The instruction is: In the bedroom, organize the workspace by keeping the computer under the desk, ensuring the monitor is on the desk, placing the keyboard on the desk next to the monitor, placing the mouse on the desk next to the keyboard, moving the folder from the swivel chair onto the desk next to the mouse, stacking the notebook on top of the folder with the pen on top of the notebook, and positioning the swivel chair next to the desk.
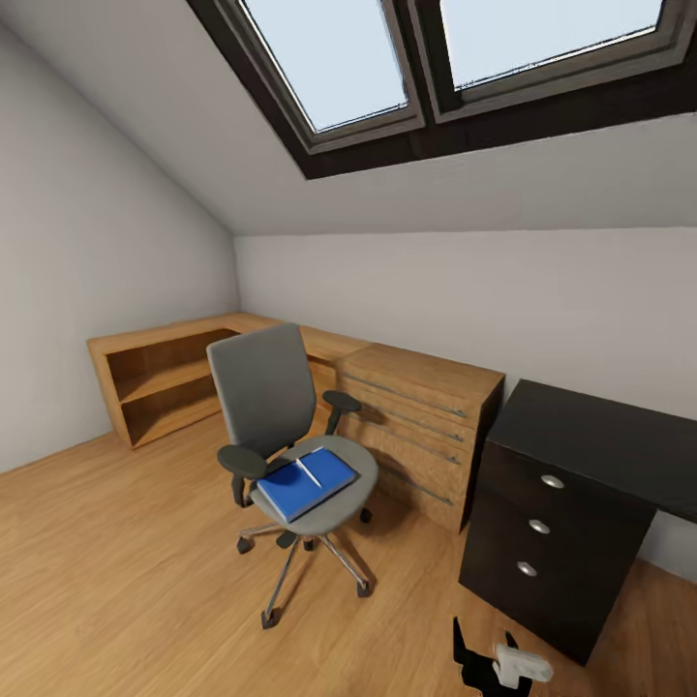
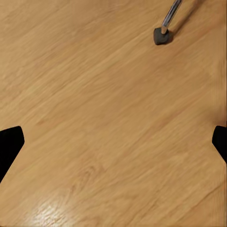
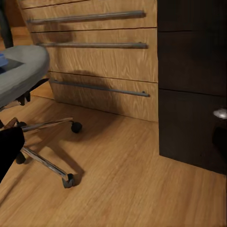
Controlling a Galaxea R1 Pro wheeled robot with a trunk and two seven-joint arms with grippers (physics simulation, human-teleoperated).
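Observation:
The grey swivel chair (image 1: 266, 397) stands on the wooden floor, left of the middle of the room. On its seat lies the blue folder (image 1: 290, 492) with the white pen (image 1: 308, 472) across it; I cannot tell a notebook apart there. The black desk (image 1: 605, 426) with its drawer unit (image 1: 542, 542) is at the right. My right gripper (image 1: 484, 660) hangs low in front of the drawer unit, open and empty. My left gripper (image 2: 113, 146) is open above bare floor near a chair caster (image 2: 163, 36). The computer, monitor, keyboard and mouse are out of view.
A low wooden drawer cabinet (image 1: 418, 426) sits between chair and desk, close behind the chair (image 3: 21, 71). A wooden corner shelf (image 1: 160, 378) runs along the left wall. The ceiling slopes down with skylights (image 1: 339, 58). Open floor lies in front of the chair.

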